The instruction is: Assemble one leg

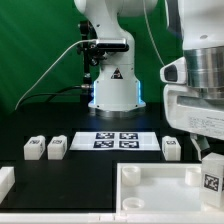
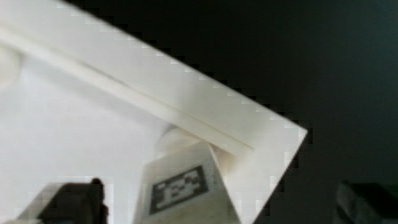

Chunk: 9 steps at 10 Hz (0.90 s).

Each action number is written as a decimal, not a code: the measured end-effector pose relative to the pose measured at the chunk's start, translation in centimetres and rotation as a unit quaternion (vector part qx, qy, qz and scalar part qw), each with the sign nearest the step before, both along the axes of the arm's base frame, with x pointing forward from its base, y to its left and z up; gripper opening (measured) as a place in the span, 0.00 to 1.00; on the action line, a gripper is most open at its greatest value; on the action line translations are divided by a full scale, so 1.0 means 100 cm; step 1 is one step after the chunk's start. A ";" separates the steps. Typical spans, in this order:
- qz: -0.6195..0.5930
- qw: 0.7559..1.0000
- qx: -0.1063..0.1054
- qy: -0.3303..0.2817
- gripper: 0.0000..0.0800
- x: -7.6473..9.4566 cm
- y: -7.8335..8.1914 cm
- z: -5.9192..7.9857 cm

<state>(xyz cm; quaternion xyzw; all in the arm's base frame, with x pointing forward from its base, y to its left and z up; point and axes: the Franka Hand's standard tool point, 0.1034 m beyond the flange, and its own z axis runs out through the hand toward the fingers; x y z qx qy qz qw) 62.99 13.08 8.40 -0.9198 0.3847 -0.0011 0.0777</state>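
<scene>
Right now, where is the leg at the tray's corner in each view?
Exterior view: the leg stands at the exterior view's right edge, by the tray's far rim.
Wrist view: it sits between the open pincer's fingers, at the tray's corner.
Shared landmark: the tray's raised rim.

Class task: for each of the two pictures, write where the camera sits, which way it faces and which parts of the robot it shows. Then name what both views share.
Exterior view: off the arm, across the table from the base and facing it; the arm and gripper show at that view's right.
Wrist view: on the wrist, looking down along the gripper at the tray corner; only the two dark fingers show.
Shared: the tray corner and the leg between the open fingers.
</scene>
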 end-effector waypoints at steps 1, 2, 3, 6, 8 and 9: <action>0.054 0.999 -0.004 -0.005 0.81 0.002 -0.012 -0.004; 0.065 0.998 -0.007 -0.012 0.81 0.004 -0.018 -0.006; 0.032 0.999 -0.004 -0.008 0.70 0.004 -0.015 -0.006; -0.132 0.991 0.007 0.017 0.38 0.003 -0.017 -0.007; -0.302 0.952 0.025 0.043 0.38 0.002 -0.015 -0.007; -0.464 0.881 0.060 0.068 0.38 0.003 -0.017 -0.009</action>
